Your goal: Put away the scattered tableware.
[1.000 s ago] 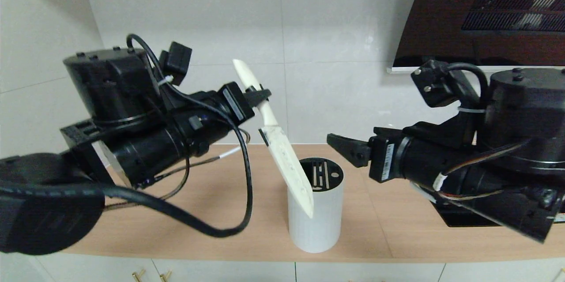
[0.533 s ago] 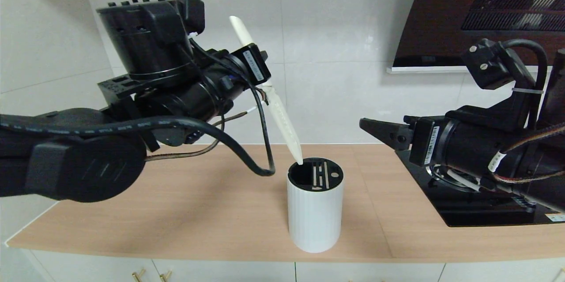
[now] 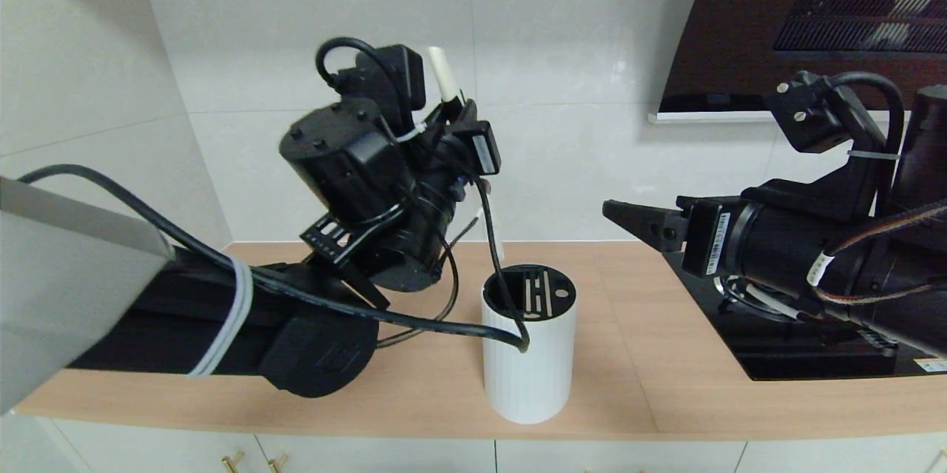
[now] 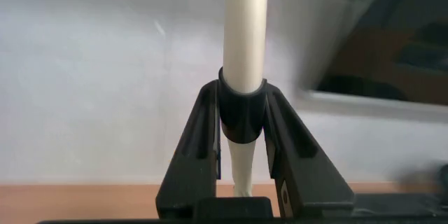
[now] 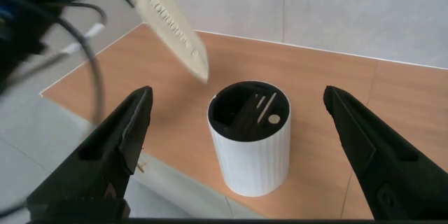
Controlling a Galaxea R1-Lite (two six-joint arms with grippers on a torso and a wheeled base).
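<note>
Insertion step, I'd say: left end effector (image 3: pixel 460 112) clamped on knife (image 3: pixel 442 77) handle, blade hanging tip-down below it, just above slotted holder (image 3: pixel 529 358) on desk (image 3: pixel 399 395); right end effector (image 3: pixel 629 220) wide open nearby; next needs tip lined up with a slot, then straight descent.

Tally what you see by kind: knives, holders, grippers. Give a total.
Knives: 1, the white knife, held in the left gripper
Holders: 1, the white holder on the counter
Grippers: 2, the left one and the right gripper
Total: 4
</note>
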